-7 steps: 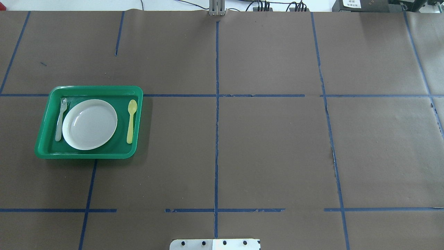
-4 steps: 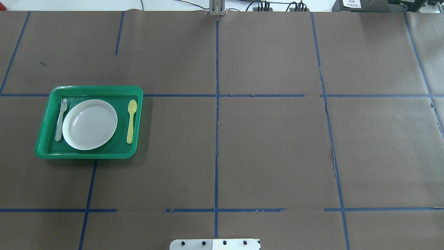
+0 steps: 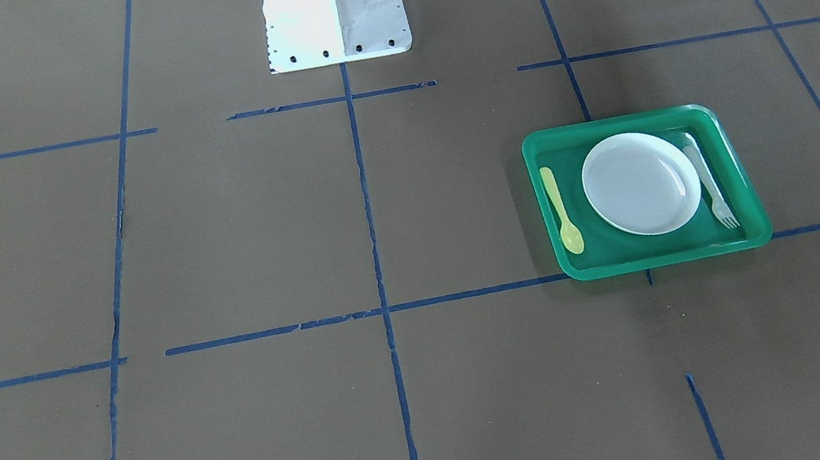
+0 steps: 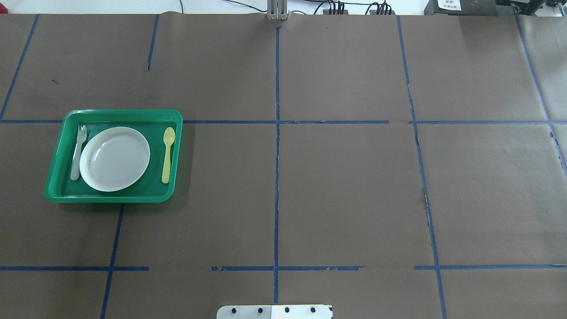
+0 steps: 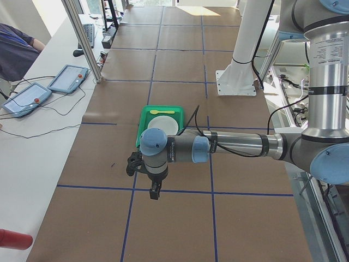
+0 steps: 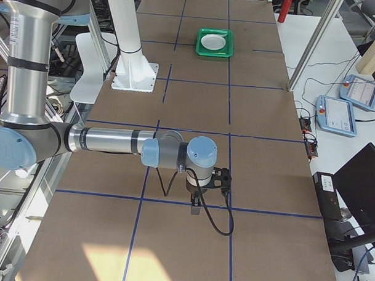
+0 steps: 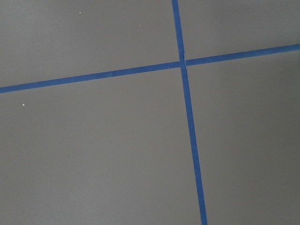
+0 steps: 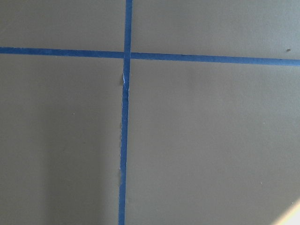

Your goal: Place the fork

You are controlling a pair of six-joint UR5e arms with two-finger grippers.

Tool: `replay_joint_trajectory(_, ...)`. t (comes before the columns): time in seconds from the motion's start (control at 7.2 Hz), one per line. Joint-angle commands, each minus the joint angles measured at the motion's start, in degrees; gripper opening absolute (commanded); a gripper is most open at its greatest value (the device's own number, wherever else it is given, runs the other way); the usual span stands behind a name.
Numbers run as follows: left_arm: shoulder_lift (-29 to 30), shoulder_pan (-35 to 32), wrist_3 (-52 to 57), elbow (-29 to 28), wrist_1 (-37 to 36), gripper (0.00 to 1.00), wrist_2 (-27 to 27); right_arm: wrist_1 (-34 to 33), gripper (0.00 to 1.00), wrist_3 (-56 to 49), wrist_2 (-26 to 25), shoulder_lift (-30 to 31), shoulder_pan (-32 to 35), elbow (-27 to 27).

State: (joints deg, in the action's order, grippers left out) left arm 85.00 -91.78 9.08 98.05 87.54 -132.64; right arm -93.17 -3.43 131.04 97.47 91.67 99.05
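Fork [image 4: 78, 153] lies flat in the green tray [image 4: 119, 197], just beside the white plate [image 4: 114, 158], on the side away from the yellow spoon [image 4: 167, 155], tines pointing away from the robot. By that, the placing looks done, with nothing left to set down. Left gripper [image 5: 155, 190] and right gripper [image 6: 196, 205] hang over the taped table [image 4: 345, 190], apart from the tray; whether their jaws are parted or closed I cannot tell
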Motion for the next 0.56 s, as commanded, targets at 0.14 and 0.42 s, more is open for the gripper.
replay_joint_trajectory(0.14, 0.5, -0.1, 0.0, 0.2, 0.0, 1.0, -0.1, 0.0, 1.0, 0.0, 0.0, 0.0, 0.0, 0.0)
replay_joint_trajectory(0.42, 0.6, -0.1, 0.0, 0.7, 0.0, 1.0, 0.1, 0.0, 1.0, 0.0, 0.0, 0.0, 0.0, 0.0)
